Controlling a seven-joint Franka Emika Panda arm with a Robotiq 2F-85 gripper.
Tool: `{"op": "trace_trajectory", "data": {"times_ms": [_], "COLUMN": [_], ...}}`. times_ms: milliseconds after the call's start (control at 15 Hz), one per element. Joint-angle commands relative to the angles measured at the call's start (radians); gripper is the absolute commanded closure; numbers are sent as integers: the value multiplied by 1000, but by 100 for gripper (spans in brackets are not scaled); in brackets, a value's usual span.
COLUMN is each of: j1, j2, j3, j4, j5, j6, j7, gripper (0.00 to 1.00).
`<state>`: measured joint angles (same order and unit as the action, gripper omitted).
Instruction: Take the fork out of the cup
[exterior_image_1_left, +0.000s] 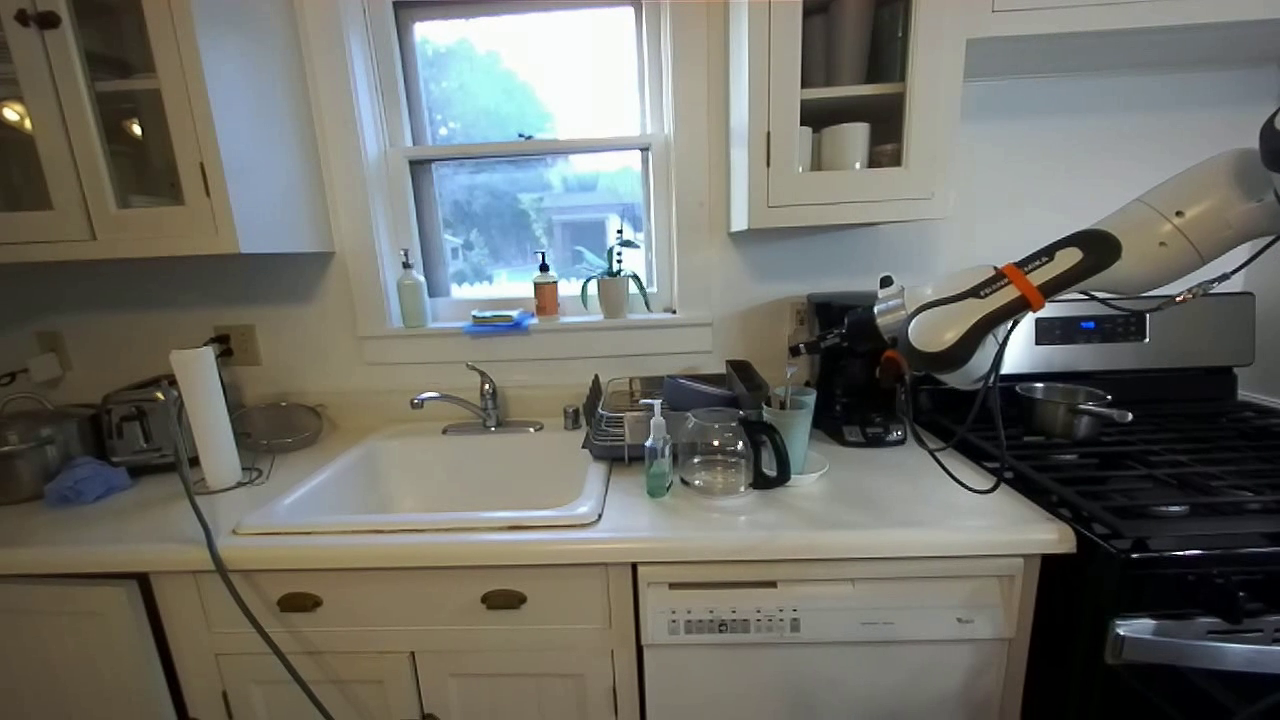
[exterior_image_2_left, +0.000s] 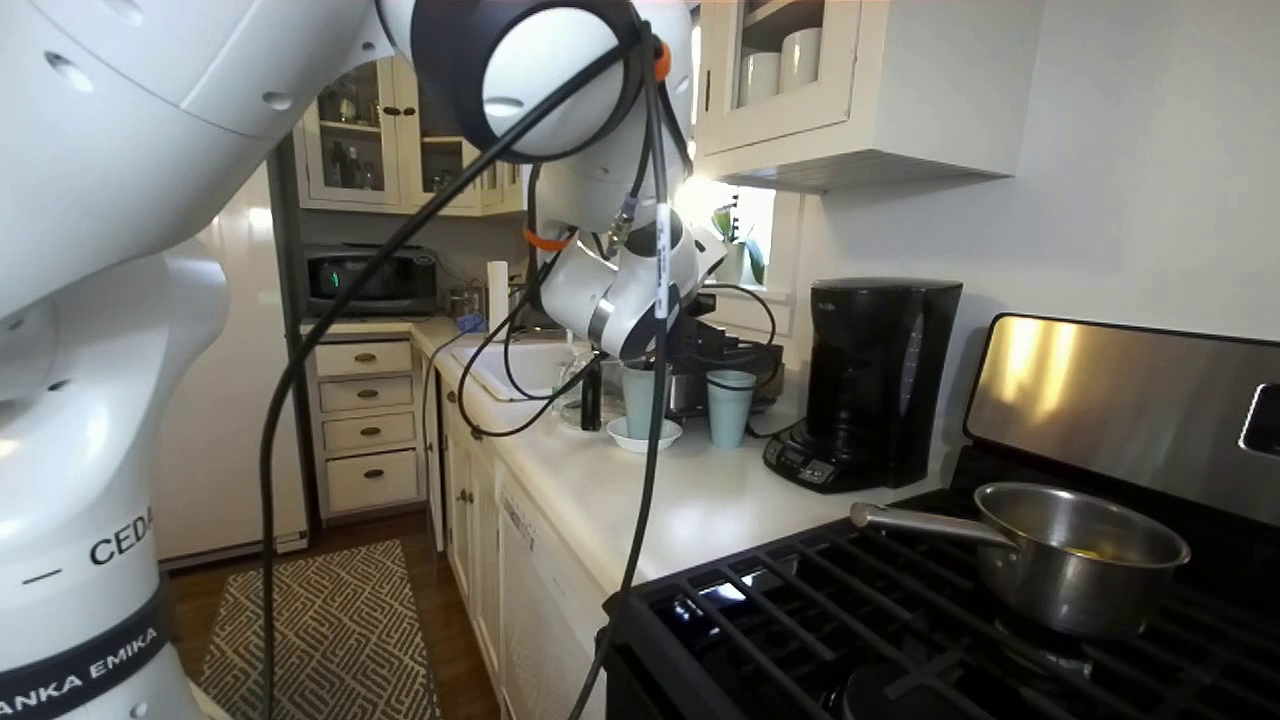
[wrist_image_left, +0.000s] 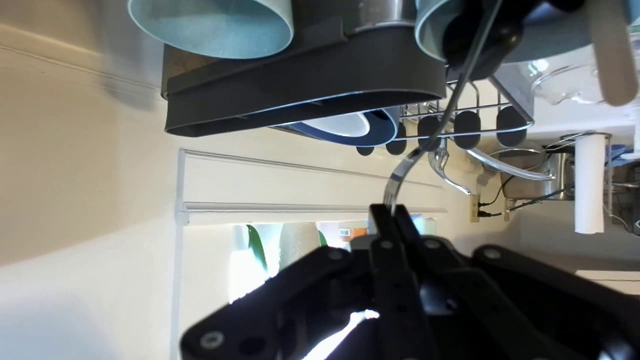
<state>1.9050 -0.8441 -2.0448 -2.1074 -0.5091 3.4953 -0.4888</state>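
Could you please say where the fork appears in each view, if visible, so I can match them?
In an exterior view: fork right of centre, just below the tool.
In an exterior view with the paper towel roll left of centre: fork not discernible.
In the wrist view: fork slants from the tool, right of centre, to the top edge.
Shared landmark: the paper towel roll, in all three.

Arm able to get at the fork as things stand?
Likely yes: the tool seems closed on the fork at its tines, which stick up above the cup.
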Motion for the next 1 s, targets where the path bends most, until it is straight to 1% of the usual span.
{"op": "trace_trajectory", "data": {"times_ms": [0, 267, 467, 667, 933], "j1": [-42, -78, -117, -180, -296], "j2": [60, 102, 138, 146, 76], "j3": [23, 42, 73, 132, 252], "j4": [-57, -90, -118, -146, -188], "j5": [34, 50, 98, 141, 132], "j6": [27, 50, 85, 118, 127], "j7": [-7, 0, 31, 73, 148], "gripper": [99, 99, 99, 99, 99]}}
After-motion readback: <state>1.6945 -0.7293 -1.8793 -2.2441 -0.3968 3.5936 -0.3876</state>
